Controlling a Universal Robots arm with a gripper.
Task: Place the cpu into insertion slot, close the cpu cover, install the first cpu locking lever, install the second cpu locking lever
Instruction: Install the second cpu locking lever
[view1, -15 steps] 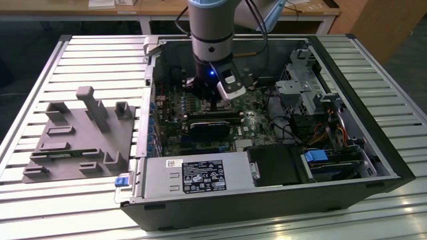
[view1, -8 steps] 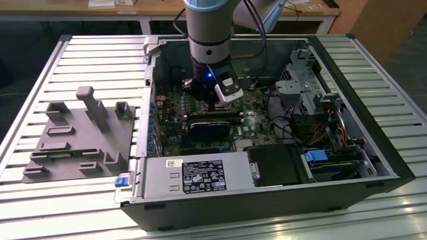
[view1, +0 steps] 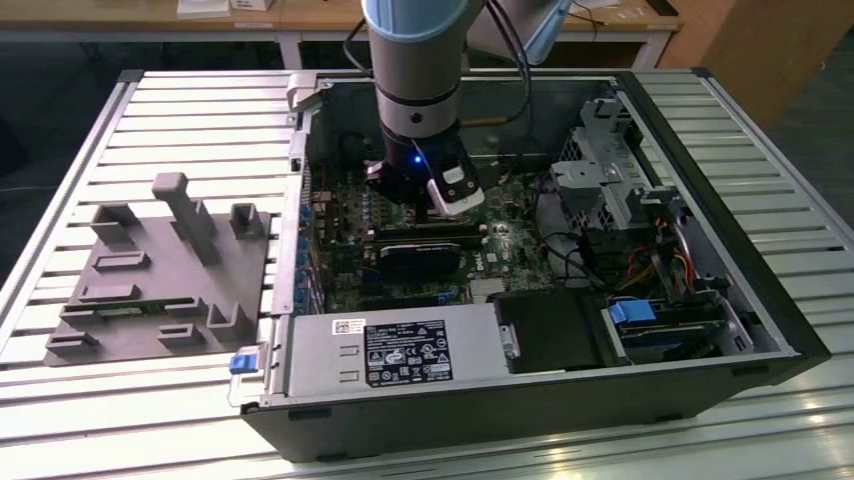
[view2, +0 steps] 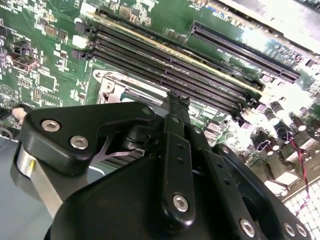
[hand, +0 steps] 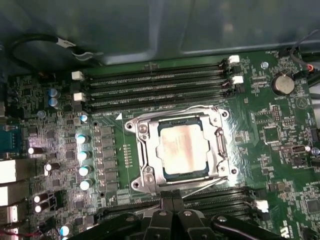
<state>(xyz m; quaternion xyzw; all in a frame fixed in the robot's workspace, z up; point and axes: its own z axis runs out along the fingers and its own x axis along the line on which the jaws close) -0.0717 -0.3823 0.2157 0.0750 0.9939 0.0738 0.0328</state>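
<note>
**CPU seated in socket, cover down, gripper poised at the socket edge**

- Open black desktop computer case (view1: 534, 400), lying on its side on a ribbed pale metal surface (view1: 80, 400). Grey moulded parts holder (view1: 167, 270) lies on that surface toward the exterior view's left, well apart from the gripper.
- Green motherboard (hand: 60, 135) inside the case, with long black memory slots (hand: 155, 87) just beside the socket.
- Small square insertion slot with grey metal rim (hand: 144, 172), part of the motherboard; its rim corner also shows in the second wrist view (view2: 107, 85).
- Small flat square cpu with pale silver-beige metal face (hand: 182, 150), lying flat in the slot, visible through the cover's window.
- Thin silver metal cpu cover frame (hand: 220, 145), lying down flat around the cpu, over the socket.
- Thin wire locking levers: one (hand: 172, 112) runs along the memory-slot side of the socket, one (hand: 192, 186) along the opposite side nearest the gripper. Whether either is latched cannot be told.
- Black gripper (hand: 172, 204) on the blue-and-grey robot arm (view1: 416, 60), reaching down into the case (view1: 424, 205). In the first wrist view the fingers (hand: 166, 204) stand pressed together, empty, just beside the socket's near edge; in the second wrist view (view2: 177, 100) the tips sit close over the socket rim. Contact cannot be told.
</note>
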